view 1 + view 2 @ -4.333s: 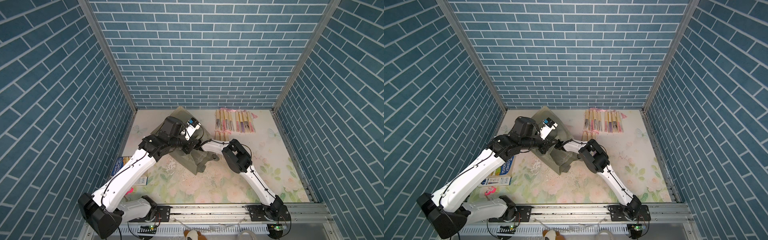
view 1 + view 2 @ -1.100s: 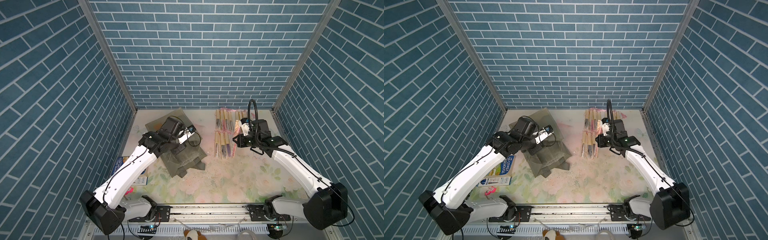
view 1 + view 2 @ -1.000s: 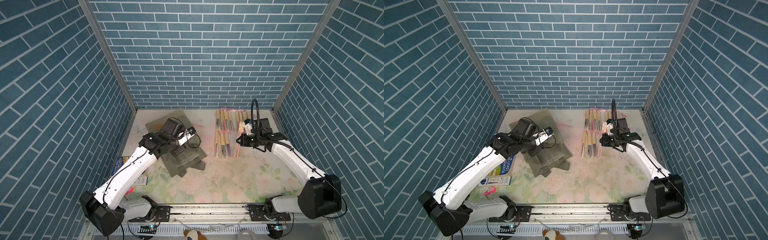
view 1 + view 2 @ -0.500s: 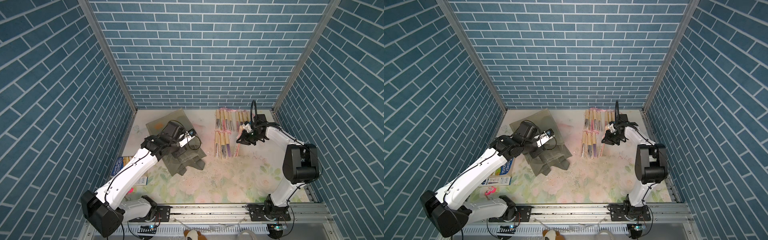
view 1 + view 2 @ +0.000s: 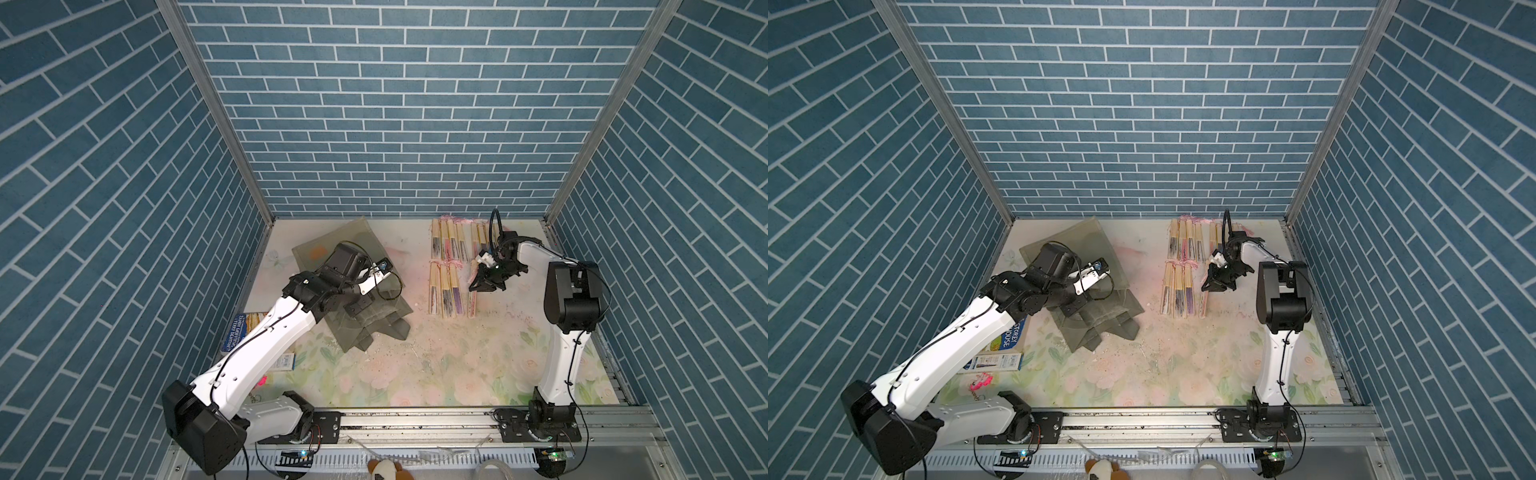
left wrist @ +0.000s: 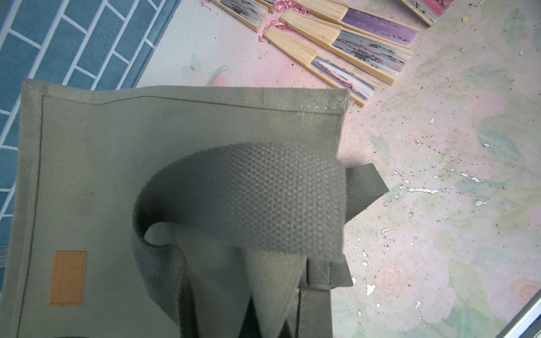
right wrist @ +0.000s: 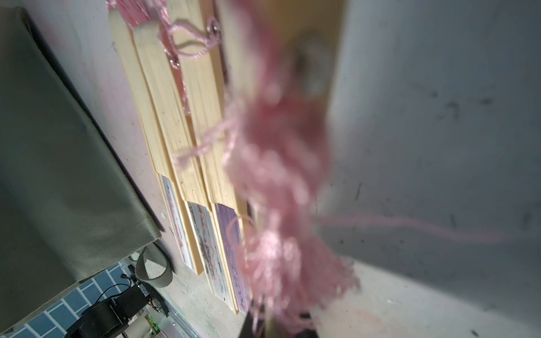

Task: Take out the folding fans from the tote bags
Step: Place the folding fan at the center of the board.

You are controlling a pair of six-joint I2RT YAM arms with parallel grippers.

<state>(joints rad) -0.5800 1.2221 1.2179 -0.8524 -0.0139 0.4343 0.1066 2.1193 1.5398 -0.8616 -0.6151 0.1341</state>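
Observation:
The grey-green tote bag [image 5: 365, 245] [image 5: 1088, 241] is held up at the left, its orange mark [image 6: 68, 278] facing up. My left gripper [image 5: 358, 306] [image 6: 263, 324] is shut on the bag's fabric by a strap handle [image 6: 248, 199]. Folding fans lie in two rows right of the bag: a back row [image 5: 453, 245] and a front row [image 5: 444, 291] [image 5: 1177, 293]. My right gripper [image 5: 482, 286] [image 7: 278, 322] is shut on one more fan [image 5: 472, 306] [image 7: 257, 58], held slanting beside the front row, with its far end at the table. Its pink tassel [image 7: 278, 175] blurs the right wrist view.
A blue printed book [image 5: 241, 330] [image 5: 1011, 336], a small flat box [image 5: 994, 361] and a bright pink scrap [image 5: 980, 380] lie at the left under my left arm. Blue brick walls close in the left, back and right. A metal rail [image 5: 415, 415] runs along the front.
My right arm has drawn back from the bag with a fan, swung right, folded, and come down beside the front row. The left gripper has kept its hold while the bag sank a little.

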